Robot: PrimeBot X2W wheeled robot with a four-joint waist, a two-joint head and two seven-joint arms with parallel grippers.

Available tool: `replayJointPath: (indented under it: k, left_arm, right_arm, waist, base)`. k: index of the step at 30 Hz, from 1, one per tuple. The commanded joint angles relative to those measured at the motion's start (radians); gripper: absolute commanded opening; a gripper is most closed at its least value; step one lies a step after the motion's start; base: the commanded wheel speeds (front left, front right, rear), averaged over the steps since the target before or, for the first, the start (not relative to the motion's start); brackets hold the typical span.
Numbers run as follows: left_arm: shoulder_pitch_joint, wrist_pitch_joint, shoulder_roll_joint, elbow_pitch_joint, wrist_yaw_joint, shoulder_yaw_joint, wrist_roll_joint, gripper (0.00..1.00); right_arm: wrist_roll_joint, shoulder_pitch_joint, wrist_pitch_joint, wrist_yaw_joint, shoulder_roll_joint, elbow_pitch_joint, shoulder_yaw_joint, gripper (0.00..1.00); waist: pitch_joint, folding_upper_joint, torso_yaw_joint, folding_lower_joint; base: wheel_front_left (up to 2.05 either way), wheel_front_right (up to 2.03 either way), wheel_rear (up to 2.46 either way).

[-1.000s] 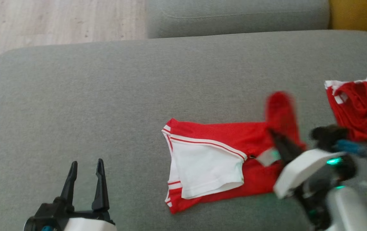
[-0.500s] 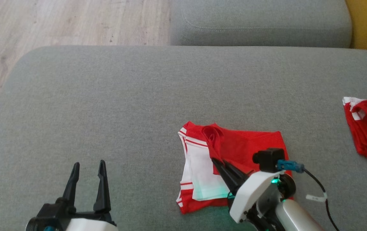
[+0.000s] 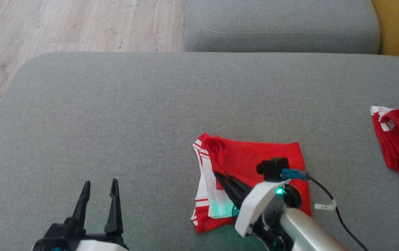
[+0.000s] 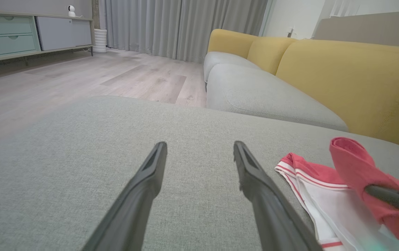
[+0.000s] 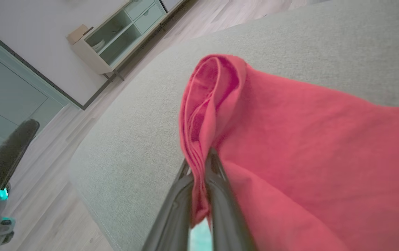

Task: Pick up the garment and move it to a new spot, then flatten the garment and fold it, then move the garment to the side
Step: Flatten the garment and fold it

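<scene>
Presently the right gripper [image 3: 219, 175] clamps a bunched flap of the garment [image 3: 255, 158], at 5 o'clock on the grey cushion [image 3: 150, 122], the left gripper [image 3: 101, 182] gaping idle at 7 o'clock; slippage could drop the fold crooked.

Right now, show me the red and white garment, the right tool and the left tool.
garment [image 3: 255, 153], head view, on the red folded-over top layer.
right tool [image 3: 216, 173], head view, at its fingertips, shut on the garment's raised fold.
left tool [image 3: 101, 181], head view, in the gap between its open fingertips.
</scene>
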Motion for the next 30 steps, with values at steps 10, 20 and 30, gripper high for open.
replayJointPath:
  k: [10,20,30]
  left_arm:
    - [-0.067,-0.013,-0.001,-0.004,-0.019,0.016,0.002,1.00]
    - [-0.062,-0.017,-0.007,0.001,-0.026,0.007,0.009,1.00]
    - [-0.064,-0.019,-0.025,0.034,-0.037,-0.013,0.015,1.00]
  right_arm:
    - [0.137,-0.135,-0.175,0.004,0.011,0.033,0.073,1.00]
    - [-0.114,-0.142,-0.337,0.004,0.011,0.126,-0.165,1.00]
    - [-0.401,0.052,-0.339,0.004,0.011,-0.047,-0.490,1.00]
  waist:
    - [0.014,0.0000,-0.003,0.0000]
    - [0.007,0.0000,-0.036,0.0000]
    - [-0.020,0.0000,-0.086,0.0000]
  base:
    - [0.00,0.00,0.00]
    - [0.00,0.00,0.00]
    - [0.00,0.00,0.00]
